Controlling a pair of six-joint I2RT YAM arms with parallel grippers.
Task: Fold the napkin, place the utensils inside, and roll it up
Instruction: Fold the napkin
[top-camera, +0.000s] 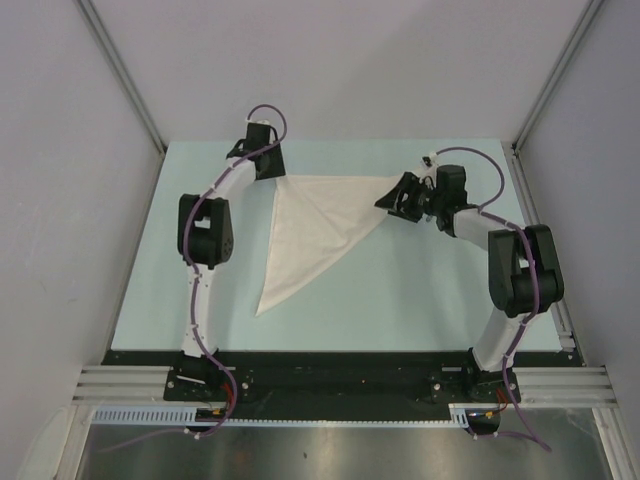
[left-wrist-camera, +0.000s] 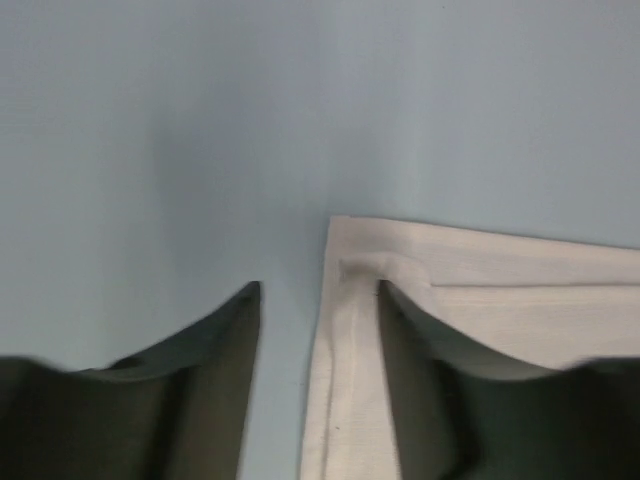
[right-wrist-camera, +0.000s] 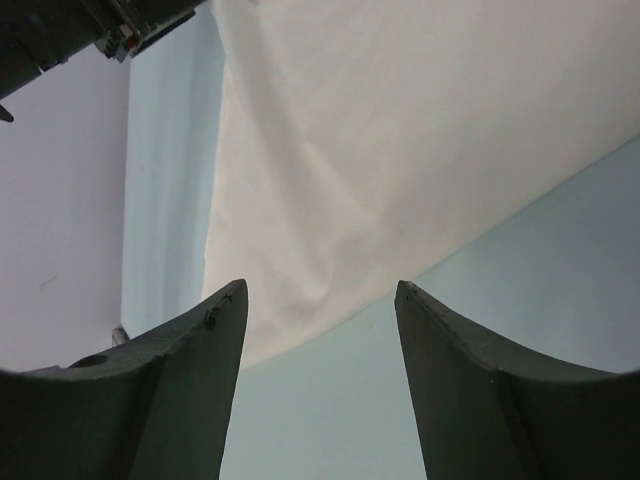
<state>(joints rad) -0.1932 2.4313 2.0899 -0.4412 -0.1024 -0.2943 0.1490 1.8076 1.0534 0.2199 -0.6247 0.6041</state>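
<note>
Plain cream cloth napkin (top-camera: 320, 225) lies folded into a flat triangle; my left gripper (left-wrist-camera: 318, 287) and right gripper (right-wrist-camera: 320, 287) gape, empty.

The napkin (left-wrist-camera: 480, 300) runs off the left wrist view's right and bottom edges.

The top view looks down from high behind the bases (top-camera: 203, 378), taking in the whole table (top-camera: 430, 300) and the napkin (top-camera: 320, 225); the left wrist view sits very near, facing down past its own fingers (left-wrist-camera: 200, 380) onto the napkin's corner; the right wrist view sits low and near, facing across the napkin between its fingers (right-wrist-camera: 180, 390); the dark part at its top left may be the left arm (right-wrist-camera: 60, 35); all three share the napkin.
</note>
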